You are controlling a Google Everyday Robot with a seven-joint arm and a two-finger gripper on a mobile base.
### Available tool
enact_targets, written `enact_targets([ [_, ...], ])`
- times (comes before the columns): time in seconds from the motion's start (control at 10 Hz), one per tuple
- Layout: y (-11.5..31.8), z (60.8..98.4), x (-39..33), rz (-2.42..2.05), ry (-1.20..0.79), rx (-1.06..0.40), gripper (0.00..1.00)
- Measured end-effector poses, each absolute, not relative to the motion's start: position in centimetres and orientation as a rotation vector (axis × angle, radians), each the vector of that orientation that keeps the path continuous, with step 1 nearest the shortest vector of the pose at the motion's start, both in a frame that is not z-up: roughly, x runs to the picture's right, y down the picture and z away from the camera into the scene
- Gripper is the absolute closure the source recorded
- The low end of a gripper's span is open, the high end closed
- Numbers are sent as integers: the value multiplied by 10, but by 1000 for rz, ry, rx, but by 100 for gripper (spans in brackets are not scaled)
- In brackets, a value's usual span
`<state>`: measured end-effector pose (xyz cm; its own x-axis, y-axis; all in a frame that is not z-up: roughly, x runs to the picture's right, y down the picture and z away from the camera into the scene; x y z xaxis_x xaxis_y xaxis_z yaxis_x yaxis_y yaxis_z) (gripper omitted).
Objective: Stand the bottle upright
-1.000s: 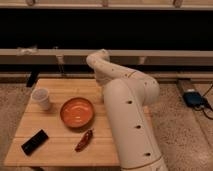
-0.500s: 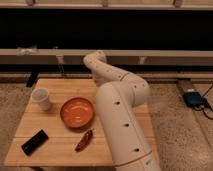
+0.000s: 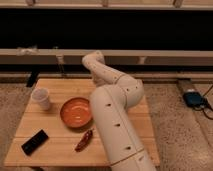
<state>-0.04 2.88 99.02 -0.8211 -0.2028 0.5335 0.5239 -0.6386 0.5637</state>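
Camera view shows no bottle near the bowl [image 3: 76, 112]; the gripper is hidden behind the arm [image 3: 112, 115], so I cannot tell its state, and the task looks unfinished.

Arm [image 3: 117, 110] over table [image 3: 60, 85]; claw hidden; bowl [image 3: 76, 112], cup [image 3: 41, 98] alongside.

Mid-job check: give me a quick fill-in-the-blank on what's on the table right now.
1. The bowl on the wooden table is coloured ___.
2. The white paper cup stands ___, its mouth facing up.
3. Of bowl and cup, the dark red pod lies closer to the ___.
4. Past the arm bending over the table's back, neither the pincer nor the ___ to be stood upright is in view.
Missing words: orange; upright; bowl; bottle.
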Motion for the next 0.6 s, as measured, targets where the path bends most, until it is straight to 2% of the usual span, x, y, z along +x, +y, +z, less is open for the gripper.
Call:
enact_targets([
  [0.6,34,985,9,-2404,-1082,-655,20],
])
